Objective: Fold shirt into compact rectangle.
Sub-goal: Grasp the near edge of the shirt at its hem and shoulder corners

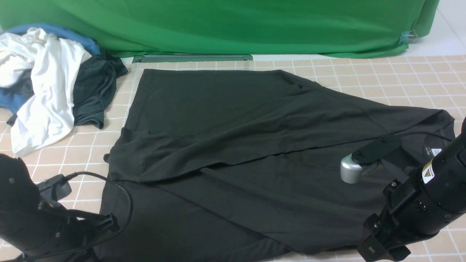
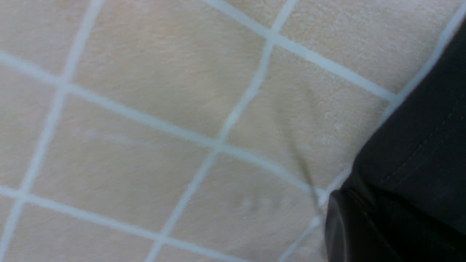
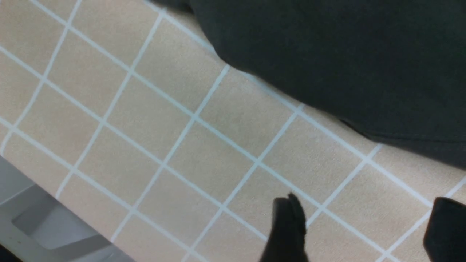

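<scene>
Left claw (image 1: 109,222): low at the near-left, clenched, its tip right at the shirt (image 1: 236,145)'s near-left corner. In the left wrist view a dark finger (image 2: 338,225) sits against the stitched hem. Can't tell if cloth is actually pinched.

Right claw (image 3: 364,233): released, jaws wide apart with nothing between them. It hangs over bare mat (image 1: 400,76) just off the shirt's near-right edge, not touching the cloth. The right arm's body covers part of the shirt's right end in the front view.

Shirt: black, spread flat across the middle of the mat, collar end to the right with a white neck label (image 1: 435,151) showing. A sleeve lies folded diagonally over the body, from the left edge toward the right. The chest print is not visible.

Around it, left to right: a clothes pile at the far left, near the shirt's far-left corner, made up of a white garment (image 1: 47,91), a blue garment (image 1: 54,31) and a dark grey garment (image 1: 91,91). A grey strip (image 1: 193,58) runs along the far mat edge, a green backdrop (image 1: 218,25) hangs behind, and a clip (image 1: 409,35) sits on its right end.
</scene>
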You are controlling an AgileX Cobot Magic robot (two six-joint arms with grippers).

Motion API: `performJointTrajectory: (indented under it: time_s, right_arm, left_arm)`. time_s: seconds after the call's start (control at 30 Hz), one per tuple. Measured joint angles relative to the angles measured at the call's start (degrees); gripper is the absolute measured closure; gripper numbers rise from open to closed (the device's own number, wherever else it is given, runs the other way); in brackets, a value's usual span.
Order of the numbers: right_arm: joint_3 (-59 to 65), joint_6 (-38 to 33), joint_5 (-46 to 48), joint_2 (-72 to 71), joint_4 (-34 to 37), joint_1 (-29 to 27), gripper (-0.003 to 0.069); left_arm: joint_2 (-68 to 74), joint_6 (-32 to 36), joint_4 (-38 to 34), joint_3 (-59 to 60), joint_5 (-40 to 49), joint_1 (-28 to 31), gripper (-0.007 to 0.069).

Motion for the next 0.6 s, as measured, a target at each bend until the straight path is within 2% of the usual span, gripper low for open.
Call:
performJointTrajectory:
  time_s: [0.43,0.6]
  right_arm:
    - [0.0,0.2,-0.4,0.1,0.0,0.1,0.0160]
    - [0.0,1.8,-1.7,1.6,-1.2,3.3,0.0157]
  left_arm:
    - [-0.1,1.7,-1.4,-3.4,1.8,0.0,0.0607]
    - [-0.1,2.1,-0.8,-3.4,1.8,0.0,0.0607]
